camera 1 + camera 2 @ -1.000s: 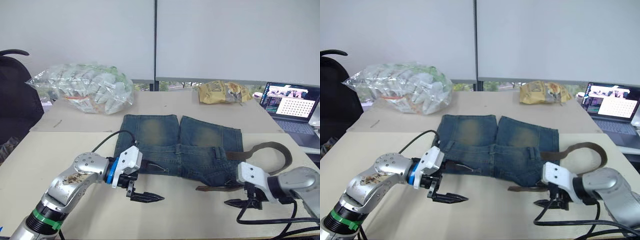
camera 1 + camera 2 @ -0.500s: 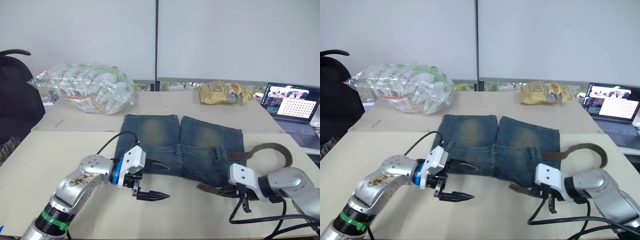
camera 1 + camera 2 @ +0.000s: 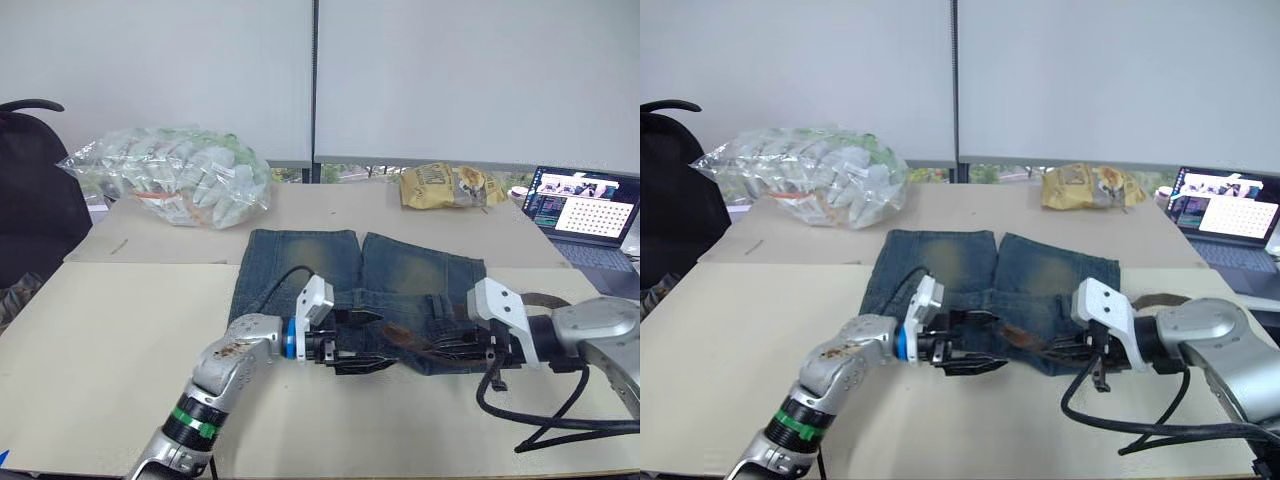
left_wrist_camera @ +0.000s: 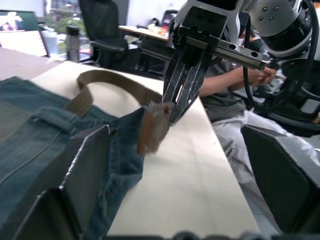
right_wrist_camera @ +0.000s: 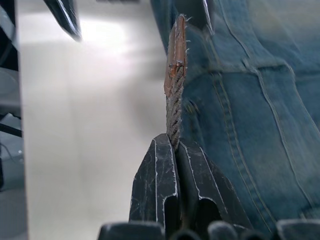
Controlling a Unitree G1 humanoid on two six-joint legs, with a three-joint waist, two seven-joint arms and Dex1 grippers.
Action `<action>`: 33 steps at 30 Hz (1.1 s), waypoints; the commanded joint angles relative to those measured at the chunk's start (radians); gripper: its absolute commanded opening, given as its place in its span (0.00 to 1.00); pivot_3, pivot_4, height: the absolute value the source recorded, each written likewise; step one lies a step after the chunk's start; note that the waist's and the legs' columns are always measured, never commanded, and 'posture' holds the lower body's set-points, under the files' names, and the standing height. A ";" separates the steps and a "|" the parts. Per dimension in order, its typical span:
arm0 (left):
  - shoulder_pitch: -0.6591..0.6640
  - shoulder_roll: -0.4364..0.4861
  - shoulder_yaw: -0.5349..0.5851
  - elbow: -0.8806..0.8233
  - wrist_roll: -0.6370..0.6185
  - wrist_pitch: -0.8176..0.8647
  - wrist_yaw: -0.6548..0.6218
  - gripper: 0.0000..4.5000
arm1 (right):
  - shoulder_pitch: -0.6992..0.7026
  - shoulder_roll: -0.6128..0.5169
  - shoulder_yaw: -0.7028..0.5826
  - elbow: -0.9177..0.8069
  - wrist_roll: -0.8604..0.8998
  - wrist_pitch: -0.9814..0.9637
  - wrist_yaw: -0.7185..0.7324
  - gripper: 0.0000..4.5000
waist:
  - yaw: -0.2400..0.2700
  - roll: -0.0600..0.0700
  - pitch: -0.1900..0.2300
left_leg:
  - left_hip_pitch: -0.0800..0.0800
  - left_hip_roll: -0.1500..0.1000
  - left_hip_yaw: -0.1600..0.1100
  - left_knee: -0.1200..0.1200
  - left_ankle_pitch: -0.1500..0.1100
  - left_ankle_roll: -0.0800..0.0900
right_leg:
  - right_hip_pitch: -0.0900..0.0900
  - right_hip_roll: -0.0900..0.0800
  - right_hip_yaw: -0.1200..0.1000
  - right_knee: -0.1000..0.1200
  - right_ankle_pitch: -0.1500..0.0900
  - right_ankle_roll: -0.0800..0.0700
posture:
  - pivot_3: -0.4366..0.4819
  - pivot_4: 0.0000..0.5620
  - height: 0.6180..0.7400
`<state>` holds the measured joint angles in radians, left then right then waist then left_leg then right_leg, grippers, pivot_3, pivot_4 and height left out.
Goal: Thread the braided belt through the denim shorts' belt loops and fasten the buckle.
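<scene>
Right claw (image 5: 172, 150) clamped on braided belt (image 5: 175, 95) tip, over near waistband edge of denim shorts (image 3: 400, 290). Left claw (image 3: 372, 342) spread wide, just left of belt tip, over waistband. Shorts flat on surface (image 3: 110, 330); rest of belt trailing right.

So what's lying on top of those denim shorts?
A brown belt lies across the denim shorts at the waistband, its tip pinched by the right gripper. Its far part is hidden behind that arm.
</scene>
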<state>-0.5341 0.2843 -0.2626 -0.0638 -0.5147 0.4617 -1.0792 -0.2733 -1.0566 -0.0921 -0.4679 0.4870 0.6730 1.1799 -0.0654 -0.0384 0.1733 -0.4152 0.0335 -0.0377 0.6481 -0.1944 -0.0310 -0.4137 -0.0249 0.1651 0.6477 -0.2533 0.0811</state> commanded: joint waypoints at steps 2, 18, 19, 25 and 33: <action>-0.020 -0.019 -0.025 0.005 0.016 -0.048 -0.047 0.58 | -0.018 -0.032 -0.033 -0.050 0.034 0.019 -0.006 0.00 | 0.001 0.000 0.000 | 0.000 0.000 0.000 0.000 0.000 0.000 | 0.000 0.000 0.000 0.000 0.000 0.000 | 0.48 0.27 1.00; -0.004 -0.157 0.010 -0.024 -0.100 0.212 0.119 0.00 | 0.140 0.015 -0.338 -0.040 0.263 0.222 -0.088 0.46 | 0.019 0.000 0.000 | 0.000 0.000 -0.001 0.000 0.000 0.000 | 0.002 0.000 0.000 0.000 0.000 0.000 | 0.48 0.27 1.00; 0.000 -0.175 0.022 -0.028 -0.122 0.247 0.144 0.00 | 0.181 0.031 -0.402 -0.043 0.298 0.255 -0.099 0.54 | 0.021 0.000 0.000 | 0.000 -0.001 -0.002 0.000 0.000 0.000 | 0.003 0.000 -0.001 -0.001 0.000 0.001 | 0.48 0.27 1.00; -0.024 -0.296 0.117 -0.003 -0.241 0.440 0.334 0.00 | 0.458 0.252 -0.797 -0.051 0.627 0.455 -0.246 1.00 | 0.031 0.000 0.000 | 0.001 -0.001 -0.005 0.002 0.000 0.001 | 0.007 -0.001 -0.004 -0.002 0.000 0.001 | 0.48 0.27 1.00; -0.093 -0.486 0.324 0.105 -0.374 0.621 0.650 0.00 | 0.611 0.672 -0.614 -0.143 1.016 0.315 -0.709 1.00 | -0.007 0.005 -0.004 | 0.005 -0.001 -0.009 0.001 0.000 0.001 | 0.010 0.001 -0.006 -0.003 -0.001 0.001 | 0.48 0.27 1.00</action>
<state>-0.5854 -0.1445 0.0068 0.0288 -0.8435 1.0524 -0.4896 0.3342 -0.3972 -0.7425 -0.5652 1.4624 1.0395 0.5282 -0.0722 -0.0330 0.1698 -0.4097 0.0334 -0.0470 0.6489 -0.1949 -0.0305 -0.4040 -0.0231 0.1590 0.6451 -0.2541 0.0812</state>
